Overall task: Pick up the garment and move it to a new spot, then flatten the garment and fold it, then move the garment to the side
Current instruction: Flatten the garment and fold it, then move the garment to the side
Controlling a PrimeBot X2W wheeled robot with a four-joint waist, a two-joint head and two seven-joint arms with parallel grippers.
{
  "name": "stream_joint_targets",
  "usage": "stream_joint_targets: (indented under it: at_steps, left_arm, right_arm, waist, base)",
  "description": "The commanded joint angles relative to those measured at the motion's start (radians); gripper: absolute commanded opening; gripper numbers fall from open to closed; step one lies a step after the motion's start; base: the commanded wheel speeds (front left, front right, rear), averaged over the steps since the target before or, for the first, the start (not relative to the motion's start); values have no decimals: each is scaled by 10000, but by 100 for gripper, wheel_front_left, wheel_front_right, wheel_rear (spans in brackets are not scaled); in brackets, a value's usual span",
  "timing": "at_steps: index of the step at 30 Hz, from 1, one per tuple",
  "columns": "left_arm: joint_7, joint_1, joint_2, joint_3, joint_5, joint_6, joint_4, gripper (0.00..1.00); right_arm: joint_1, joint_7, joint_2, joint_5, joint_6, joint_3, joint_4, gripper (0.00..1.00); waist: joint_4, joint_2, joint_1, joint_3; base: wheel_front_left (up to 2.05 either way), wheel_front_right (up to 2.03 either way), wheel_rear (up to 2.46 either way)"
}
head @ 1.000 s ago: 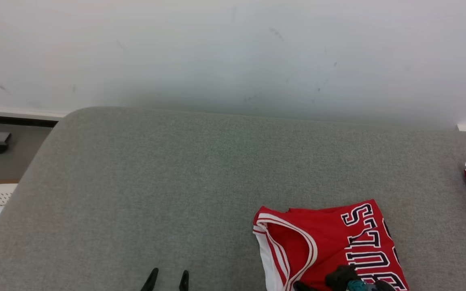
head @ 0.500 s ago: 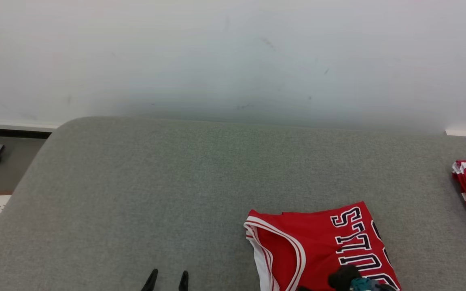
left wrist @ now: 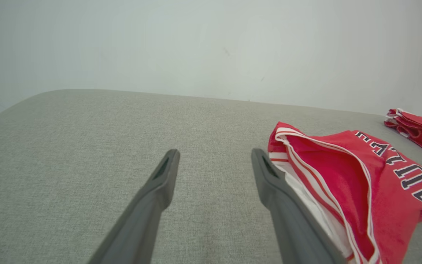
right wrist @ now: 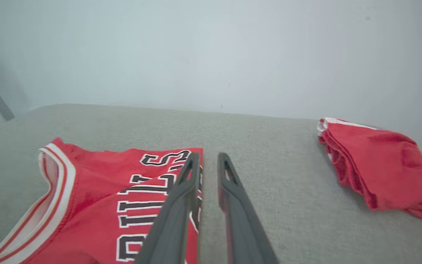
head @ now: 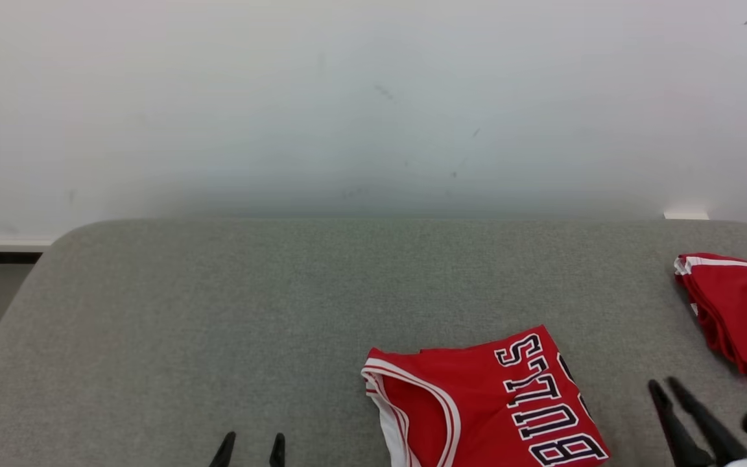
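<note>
Lying folded at 5 o'clock on the cushion (head: 218, 311), jersey (head: 484, 402) had lettering up and armhole trim toward 9 o'clock; it was flat, so the fold looked finished. Right gripper (head: 662, 384), just off its 3 o'clock edge, touched nothing, fingers nearly together. Left gripper (head: 252, 442) at 7 o'clock, fingers wide apart, idle. Red pile (head: 736, 311) at 3 o'clock, well apart: likely the side spot.

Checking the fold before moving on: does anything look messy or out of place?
Slightly. The jersey lies folded on the cushion, but its armhole edge gapes open, layers not flush. The other red garment near the right edge is bunched, not flat. Nothing looks torn or spilled.
</note>
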Motion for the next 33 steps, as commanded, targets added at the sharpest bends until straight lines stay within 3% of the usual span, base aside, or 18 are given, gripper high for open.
stream_joint_targets:
  at_steps: [1, 5, 8, 16, 20, 24, 29, 33]
  left_arm:
    - [-15, 153, 34, 91, 75, -43, -59, 100]
    - [-17, 265, 34, 240, 189, -125, -150, 100]
    - [-17, 336, 34, 394, 289, -182, -251, 100]
    - [-17, 340, 32, 603, 532, -384, -493, 100]
    - [-17, 247, 32, 553, 592, -444, -634, 100]
    - [-17, 148, 32, 445, 596, -479, -741, 100]
    - [-17, -45, 34, 315, 570, -518, -680, 100]
    - [-17, -278, 32, 182, 396, -482, -615, 100]
  right_arm:
    - [519, -329, 135, -262, -9, -824, -131, 100]
    - [1297, -1267, 561, -760, -7, -2376, -316, 100]
    - [1770, -1719, 841, -1112, -7, -2905, -149, 100]
    - [2032, -2088, 1357, -1374, -7, -3196, 207, 100]
    - [1602, -2067, 1238, -950, -9, -2972, 132, 100]
    - [856, -169, 874, 732, -6, -2200, -216, 100]
    - [-371, 3409, 243, 2596, -15, -1966, -494, 100]
    - [-1506, 5619, 241, 3082, -15, -2147, 43, 100]
  waist:
    - [-105, 0, 0, -114]
    - [-203, 0, 0, -231]
    - [-253, 0, 0, -266]
    - [-202, 0, 0, -91]
    - [-67, 0, 0, 90]
    - [106, 0, 0, 358]
    - [500, 0, 0, 824]
    - [873, 0, 0, 1308]
  base:
    - [0, 0, 0]
    - [0, 0, 0]
    - [0, 0, 0]
    - [0, 0, 0]
    - [0, 0, 0]
    - [0, 0, 0]
    - [0, 0, 0]
    - [0, 0, 0]
